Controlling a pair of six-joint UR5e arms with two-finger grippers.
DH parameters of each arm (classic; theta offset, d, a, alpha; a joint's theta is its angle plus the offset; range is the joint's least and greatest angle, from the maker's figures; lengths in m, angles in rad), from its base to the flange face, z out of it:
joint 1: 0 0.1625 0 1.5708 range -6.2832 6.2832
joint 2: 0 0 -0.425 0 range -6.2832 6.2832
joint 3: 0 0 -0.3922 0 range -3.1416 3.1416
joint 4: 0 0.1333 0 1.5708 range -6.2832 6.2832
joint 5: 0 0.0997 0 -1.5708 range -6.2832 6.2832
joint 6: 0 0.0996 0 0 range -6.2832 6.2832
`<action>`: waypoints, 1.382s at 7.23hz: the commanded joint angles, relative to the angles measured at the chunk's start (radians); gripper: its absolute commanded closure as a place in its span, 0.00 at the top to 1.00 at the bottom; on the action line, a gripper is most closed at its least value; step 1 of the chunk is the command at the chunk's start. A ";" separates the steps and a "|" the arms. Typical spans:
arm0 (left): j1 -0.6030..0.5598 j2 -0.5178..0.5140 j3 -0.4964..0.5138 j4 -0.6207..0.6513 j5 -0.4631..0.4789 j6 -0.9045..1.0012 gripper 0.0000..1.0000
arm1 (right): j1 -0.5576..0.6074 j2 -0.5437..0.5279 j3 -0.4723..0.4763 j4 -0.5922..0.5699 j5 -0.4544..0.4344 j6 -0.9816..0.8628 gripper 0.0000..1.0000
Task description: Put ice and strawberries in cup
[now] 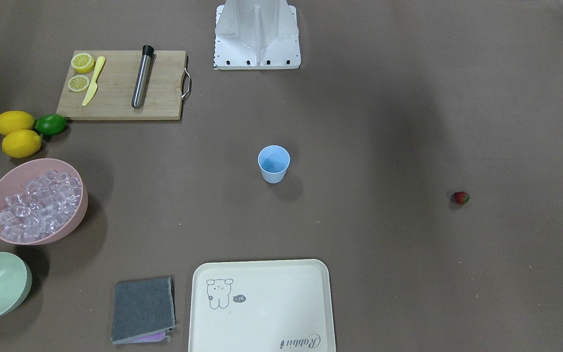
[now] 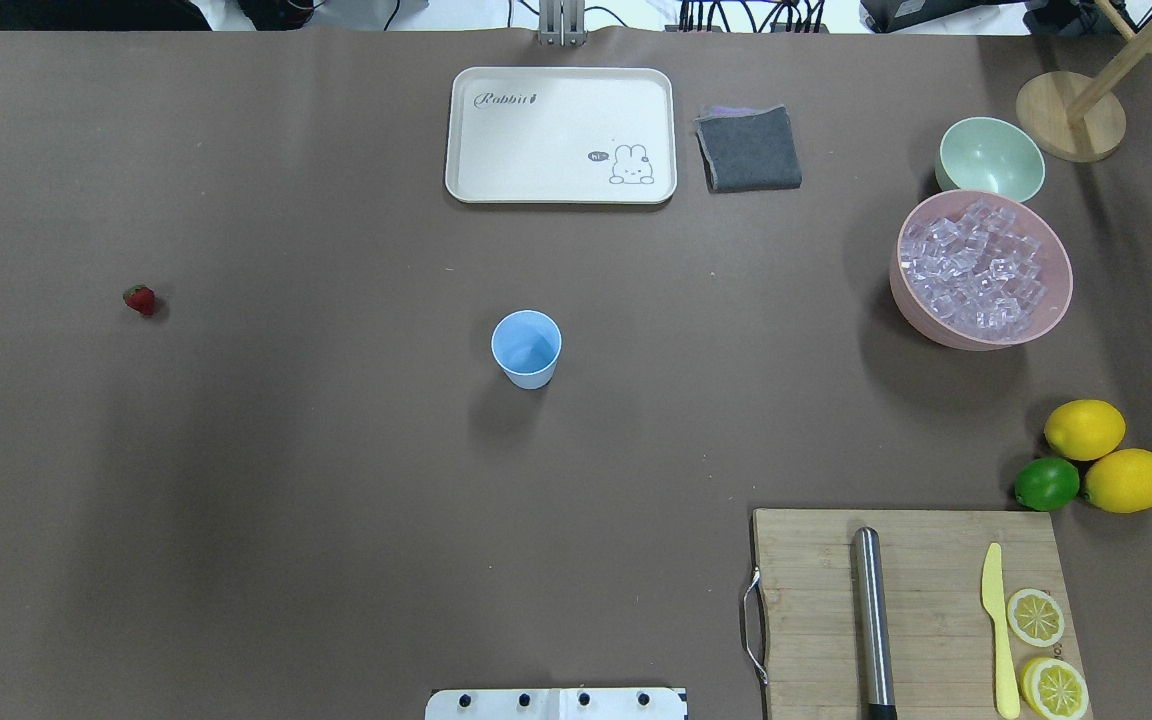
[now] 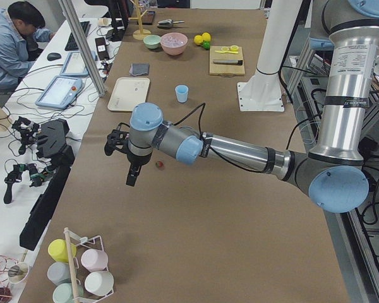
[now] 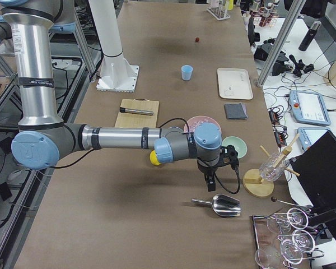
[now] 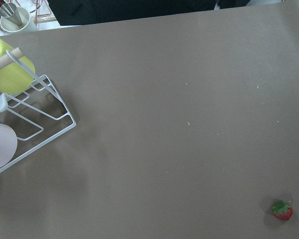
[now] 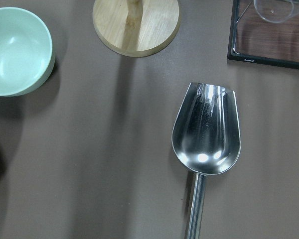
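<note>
Long table [image 2: 336,500], covered with a plain matte brown sheet; evenly lit, with soft broad shadows. White desk [image 3: 22,104] running alongside its far long edge, bearing tablets [image 3: 60,91], a keyboard [image 3: 74,39] and loose cables; one person [image 3: 9,44] seated there. Aluminium post [image 3: 83,47] standing between desk and table. Grey floor [image 4: 8,235] along the opposite side, cables trailing.

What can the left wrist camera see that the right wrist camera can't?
Only the left wrist view shows the small red strawberry with a green cap, lying alone on the table. It also shows a white wire rack with a yellow cup and a pale pink cup on it.
Only the right wrist view shows the shiny metal scoop, which is empty, the pale green bowl and a round wooden stand base.
Both show the brown table covering.
</note>
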 commanded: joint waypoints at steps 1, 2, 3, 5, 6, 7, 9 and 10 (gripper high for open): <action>0.001 -0.002 -0.009 0.000 -0.001 0.000 0.98 | -0.001 -0.010 0.002 -0.003 0.004 0.000 0.99; 0.001 -0.005 -0.005 0.001 -0.001 0.001 0.98 | -0.001 -0.014 0.019 -0.010 0.025 0.002 0.98; 0.001 0.000 -0.020 0.000 -0.006 0.000 0.98 | -0.001 -0.005 0.034 -0.012 0.027 0.064 0.98; 0.001 0.001 -0.024 0.000 -0.026 0.000 0.98 | -0.032 0.013 0.037 -0.010 0.019 0.108 0.97; 0.001 0.003 -0.031 0.000 -0.026 -0.002 0.98 | -0.032 0.006 0.039 -0.010 0.022 0.108 0.97; 0.001 0.006 -0.035 0.000 -0.026 -0.002 0.98 | -0.036 0.016 0.046 -0.012 0.031 0.147 0.95; 0.001 0.006 -0.032 -0.002 -0.024 -0.002 0.98 | -0.168 0.058 0.149 -0.010 0.016 0.419 0.94; 0.001 0.006 -0.029 0.000 -0.024 -0.002 0.98 | -0.235 0.096 0.186 -0.010 0.015 0.559 0.94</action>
